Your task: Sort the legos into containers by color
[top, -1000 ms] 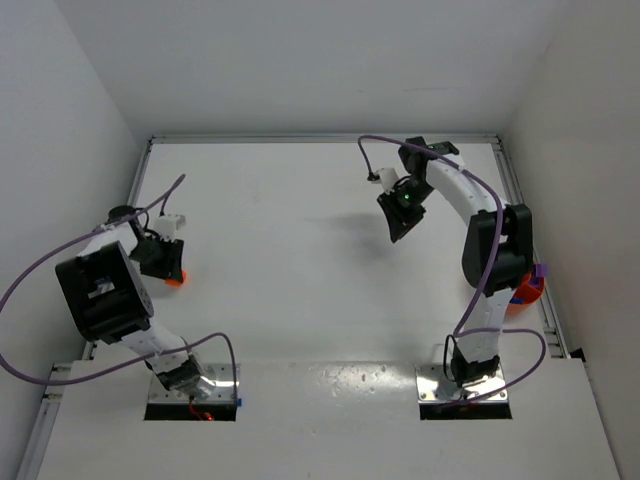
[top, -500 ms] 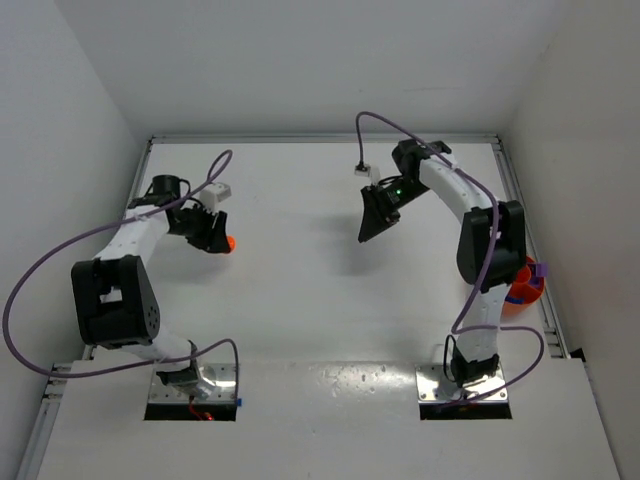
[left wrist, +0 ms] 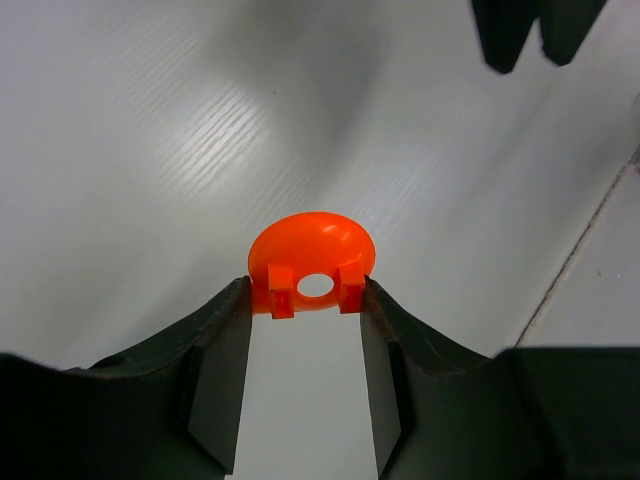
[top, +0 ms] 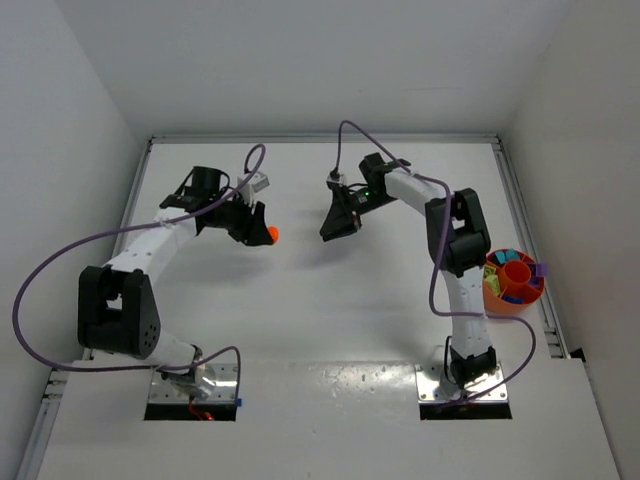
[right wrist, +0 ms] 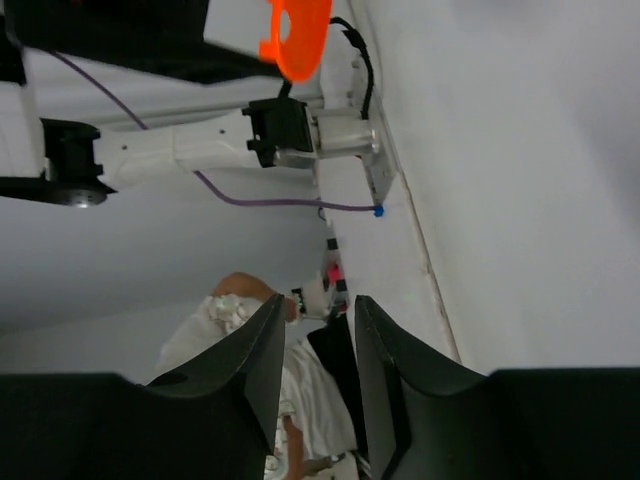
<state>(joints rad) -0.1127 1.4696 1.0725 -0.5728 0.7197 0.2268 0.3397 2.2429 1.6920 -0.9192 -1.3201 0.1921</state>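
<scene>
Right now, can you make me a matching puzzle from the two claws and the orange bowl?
1 left gripper
2 right gripper
3 orange bowl

a far right in the top view, bricks inside
b fingers apart, nothing between
c clamped on an orange round piece

Pairs: 1-c; 2-b; 3-a

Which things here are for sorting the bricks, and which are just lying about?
For the job:
- orange bowl
- coloured bricks inside it
- left gripper, pinching a round orange piece
- right gripper, open and empty

Just there:
- purple cables
- white table
</scene>
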